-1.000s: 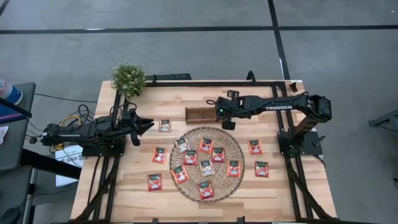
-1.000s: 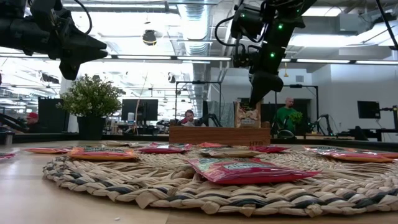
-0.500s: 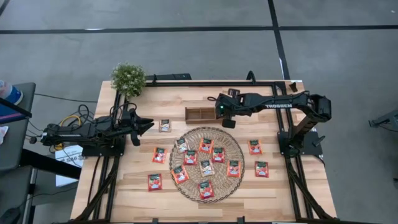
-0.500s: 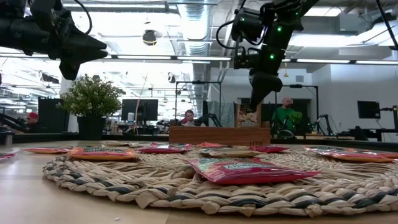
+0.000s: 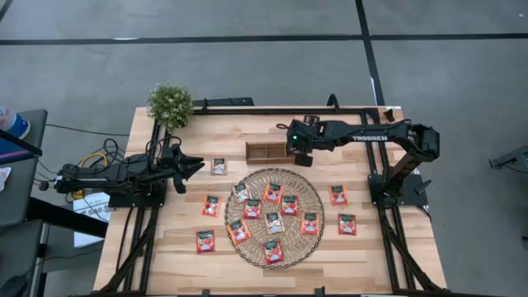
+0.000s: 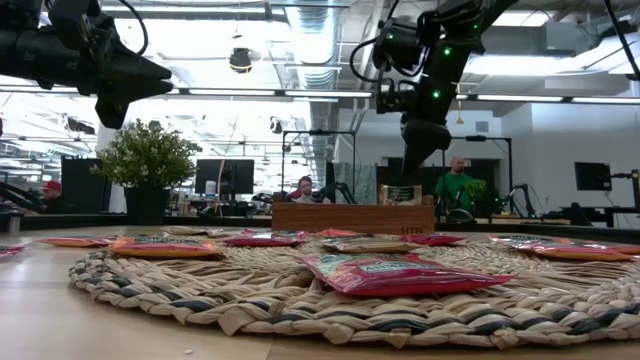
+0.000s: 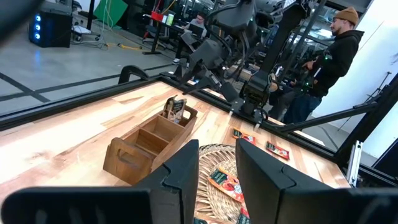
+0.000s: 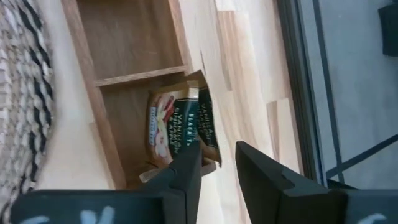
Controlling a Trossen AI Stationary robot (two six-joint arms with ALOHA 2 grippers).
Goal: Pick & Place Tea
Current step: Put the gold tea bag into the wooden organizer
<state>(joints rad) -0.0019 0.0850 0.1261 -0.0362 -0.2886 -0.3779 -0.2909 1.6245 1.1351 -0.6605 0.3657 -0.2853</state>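
The brown wooden tray (image 5: 262,151) lies on the table beyond the round woven mat (image 5: 247,252). A pale beige tea sachet (image 8: 177,124) stands on edge in the tray's right end compartment, leaning on its wall (image 6: 400,194). My right gripper (image 8: 217,152) hangs open just above it (image 6: 415,165) without touching it. Several red-orange sachets (image 5: 272,216) lie flat on the mat. Others lie on the table to its left (image 5: 212,205) and right (image 5: 338,195). My left gripper (image 5: 198,166) waits open and level at the table's left, holding nothing.
A potted plant (image 5: 170,103) stands at the far left corner. One beige sachet (image 5: 218,166) lies on the table in front of my left gripper. Black frame rails run along the table's far edge and sides. People stand in the room beyond the table.
My right gripper has opened and let go of the beige sachet. The sachet, which it held upright above the tray, has dropped into the right end compartment and now sits lower, leaning there.
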